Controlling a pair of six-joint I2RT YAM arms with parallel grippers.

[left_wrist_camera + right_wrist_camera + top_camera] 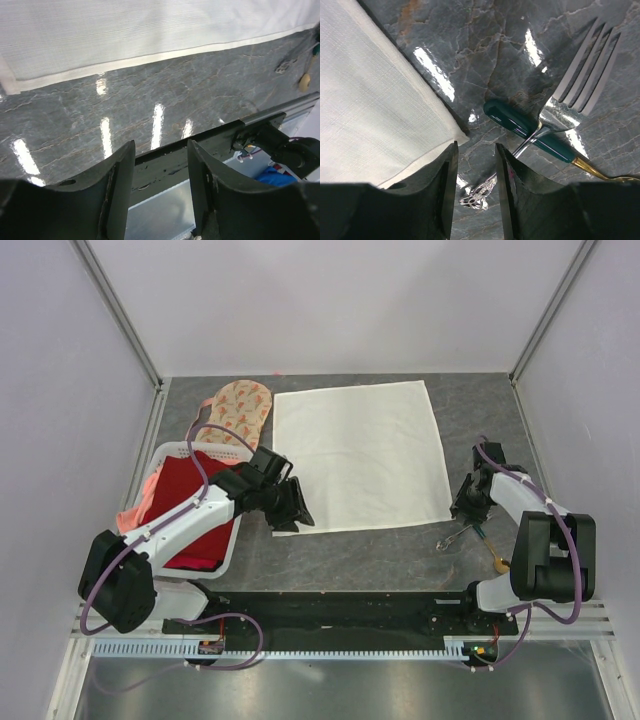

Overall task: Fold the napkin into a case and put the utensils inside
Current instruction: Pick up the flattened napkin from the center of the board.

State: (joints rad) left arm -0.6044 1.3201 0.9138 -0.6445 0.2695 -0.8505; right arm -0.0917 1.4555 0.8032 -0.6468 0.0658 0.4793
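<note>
Napkin: the cream-white napkin (360, 455) lies flat and unfolded on the grey marbled desk (380, 555), taking up the middle of it, one hemmed edge facing the arms.

Utensils: the utensils (540, 129) lie on the bare desk just off the napkin's near right corner, crossed over one another. Neither touches the cloth.

Fork: a silver fork (580, 75) has its tines pointing away from the napkin and its ornate handle end running down beneath the right fingers.

Spoon-like piece: a dark green-handled spoon-like piece (512, 117) with a gold stem lies across under the fork's neck. Its pale gold bowl shows nearer the right arm's base in the top view.

Left end effector: the left end effector (296, 512) hangs at the napkin's near left corner with its fingers (117, 190) spread and nothing between them. The wrist view shows the hem just ahead.

Right end effector: the right end effector (466, 508) sits low beside the near right corner. Its fingers (447, 190) stand a narrow gap apart and pinch nothing. Whether they touch the fork handle is hard to tell from this angle.

Left side: a white basket (168, 452) holds a red cloth (190, 510), and a peach floral cloth (240, 410) lies just beyond its far end.
</note>
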